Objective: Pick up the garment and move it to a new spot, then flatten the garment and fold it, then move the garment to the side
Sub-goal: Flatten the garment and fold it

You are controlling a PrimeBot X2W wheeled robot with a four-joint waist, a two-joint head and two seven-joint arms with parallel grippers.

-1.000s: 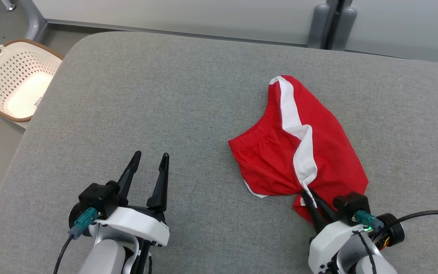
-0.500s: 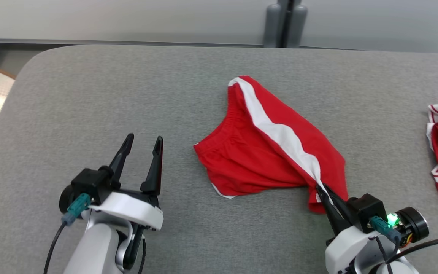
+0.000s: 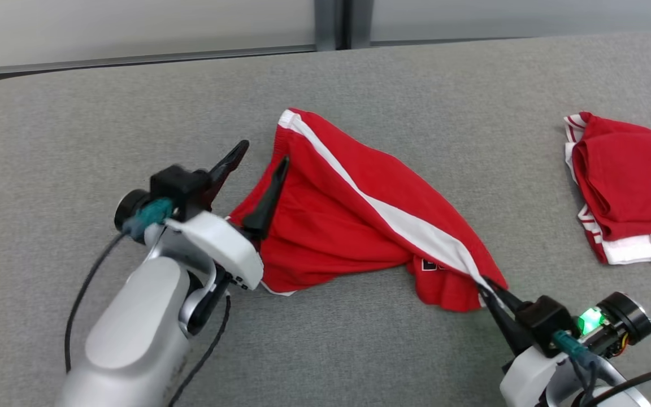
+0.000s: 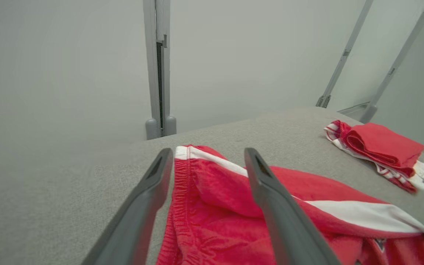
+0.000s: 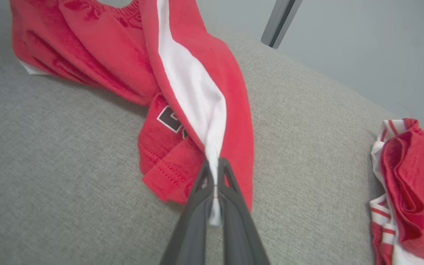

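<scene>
Red shorts (image 3: 348, 226) with a white side stripe lie crumpled and stretched across the grey padded table (image 3: 105, 113). My right gripper (image 3: 484, 284) is shut on the shorts' lower hem where the stripe ends; the right wrist view shows the white cloth (image 5: 197, 92) pinched between the fingertips of the right gripper (image 5: 214, 163). My left gripper (image 3: 263, 154) is open over the waistband edge at the shorts' left side. In the left wrist view the left gripper (image 4: 208, 152) frames the elastic waistband of the shorts (image 4: 215, 206), with nothing held.
A second red and white garment (image 3: 630, 181) lies folded at the table's right side, also seen as a folded garment (image 4: 377, 147) and a folded garment (image 5: 410, 176) in the wrist views. A grey wall with a post (image 3: 334, 22) runs behind the table.
The head camera has turned right; the basket has left view and the folded garment has come in. My left gripper has reached forward to the waistband. The shorts are drawn out longer.
</scene>
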